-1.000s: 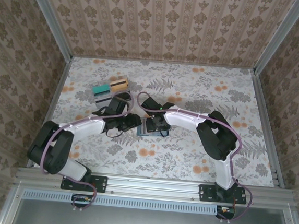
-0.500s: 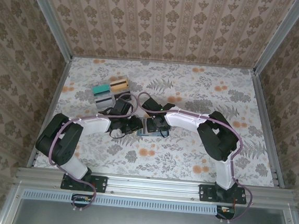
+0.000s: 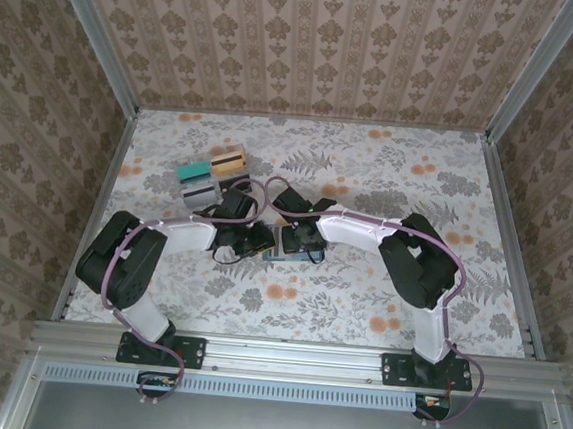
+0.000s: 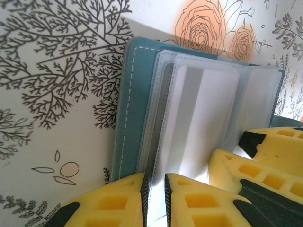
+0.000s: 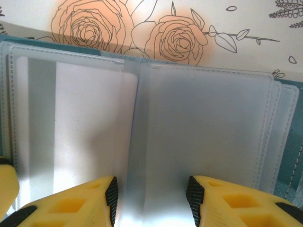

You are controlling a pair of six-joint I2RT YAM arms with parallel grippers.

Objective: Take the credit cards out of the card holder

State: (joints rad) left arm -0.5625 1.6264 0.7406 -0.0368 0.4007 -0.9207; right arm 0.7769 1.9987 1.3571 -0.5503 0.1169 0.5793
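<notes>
We see the card holder lying open on the table, a little left of the middle, between the two grippers. In the left wrist view its teal cover lies flat with clear plastic sleeves fanned over it. One sleeve holds a pale card with a grey stripe. The same card shows in the right wrist view, in the left-hand sleeve, and the sleeve beside it looks frosted and plain.

The left gripper meets the holder from the left. Its yellow fingers are nearly together, with the edge of a sleeve running between them. We cannot tell whether they pinch the card as well as the plastic. The right gripper sits on the holder from the right with its fingers spread apart, their dark tips resting on the sleeves either side of the fold.

Farther back and to the left, four credit cards lie on the table close together: a teal-green card, a tan-orange card with a dark stripe just beside it, a grey card just in front of them, and a black card beside the grey one. The left arm passes near the grey one.
</notes>
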